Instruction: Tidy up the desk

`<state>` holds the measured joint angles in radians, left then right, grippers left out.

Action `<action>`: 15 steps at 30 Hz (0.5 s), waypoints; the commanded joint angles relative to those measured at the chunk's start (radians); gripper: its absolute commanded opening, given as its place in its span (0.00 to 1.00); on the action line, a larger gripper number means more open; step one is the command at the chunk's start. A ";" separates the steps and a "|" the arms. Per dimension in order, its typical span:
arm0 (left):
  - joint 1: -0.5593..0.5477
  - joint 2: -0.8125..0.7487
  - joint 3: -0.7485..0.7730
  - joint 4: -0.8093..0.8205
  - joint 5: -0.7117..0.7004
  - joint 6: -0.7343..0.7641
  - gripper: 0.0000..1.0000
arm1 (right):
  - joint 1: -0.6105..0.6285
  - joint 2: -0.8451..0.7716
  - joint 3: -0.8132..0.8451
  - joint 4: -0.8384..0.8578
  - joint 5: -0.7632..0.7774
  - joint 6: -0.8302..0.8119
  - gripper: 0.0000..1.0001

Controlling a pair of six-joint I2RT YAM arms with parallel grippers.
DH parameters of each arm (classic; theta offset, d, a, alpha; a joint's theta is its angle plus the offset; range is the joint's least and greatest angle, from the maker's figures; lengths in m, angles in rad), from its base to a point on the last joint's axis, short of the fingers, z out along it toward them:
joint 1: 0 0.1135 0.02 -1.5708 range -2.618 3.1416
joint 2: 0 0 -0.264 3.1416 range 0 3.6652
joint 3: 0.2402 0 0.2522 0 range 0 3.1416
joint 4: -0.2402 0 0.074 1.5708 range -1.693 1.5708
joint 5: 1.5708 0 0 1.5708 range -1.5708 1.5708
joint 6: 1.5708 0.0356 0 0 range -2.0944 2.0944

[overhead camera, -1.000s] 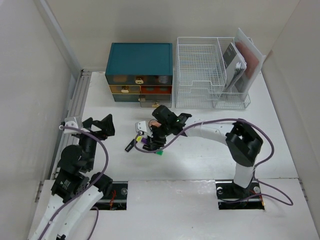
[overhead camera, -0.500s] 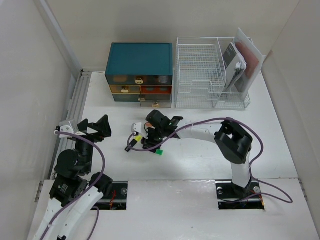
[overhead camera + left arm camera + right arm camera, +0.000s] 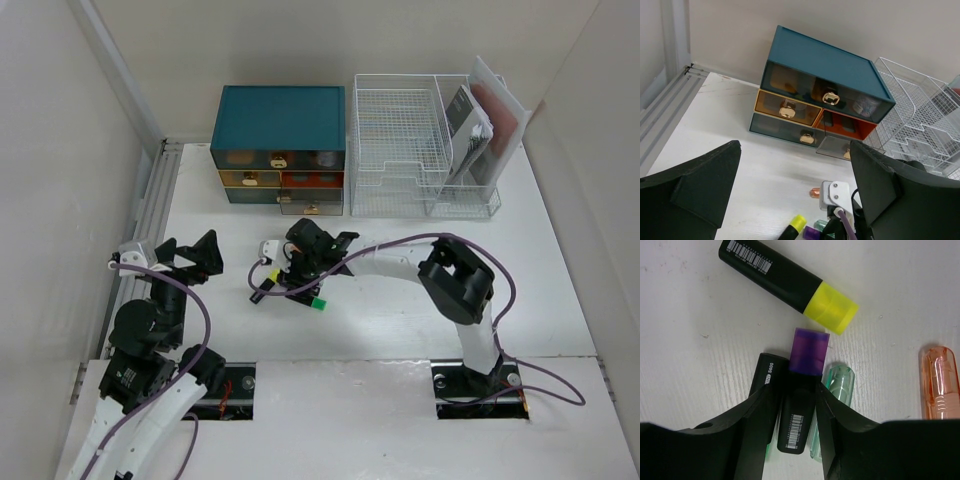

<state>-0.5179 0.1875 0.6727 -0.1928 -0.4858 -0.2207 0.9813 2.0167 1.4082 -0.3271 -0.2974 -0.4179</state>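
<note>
**Flat white matte desk [image 3: 400, 320] under both arms, tidying pens**

R gripper [image 3: 796, 410] jaws hug purple-capped black highlighter [image 3: 809, 351] left of centre, can't tell if clamped. Imo pinch barrel only, skip clear green pen [image 3: 837, 385] alongside. L gripper [image 3: 790, 200] jaws apart nr left edge.

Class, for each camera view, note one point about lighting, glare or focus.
Top external view: even, soft light on the desk, faint shadows; pens at the right claw too small to tell apart. Left wrist view: drawer box sharp, gold knobs glinting, left claw with featureless black fingers. Right wrist view: purple-capped highlighter and its barcode crisp.
</note>
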 commanded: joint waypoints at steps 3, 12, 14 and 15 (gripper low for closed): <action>-0.005 -0.016 -0.004 0.021 0.006 0.014 0.89 | 0.002 0.051 0.044 0.002 0.043 0.016 0.45; -0.005 -0.026 -0.004 0.021 0.006 0.023 0.89 | 0.002 0.069 0.044 0.011 0.132 0.047 0.45; -0.005 -0.026 -0.004 0.021 0.006 0.023 0.89 | 0.002 0.070 0.044 0.020 0.144 0.047 0.45; -0.005 -0.026 -0.004 0.021 0.006 0.023 0.89 | 0.002 0.070 0.054 0.020 0.144 0.047 0.45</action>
<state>-0.5179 0.1711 0.6716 -0.1932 -0.4828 -0.2165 0.9817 2.0689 1.4414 -0.3122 -0.2073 -0.3847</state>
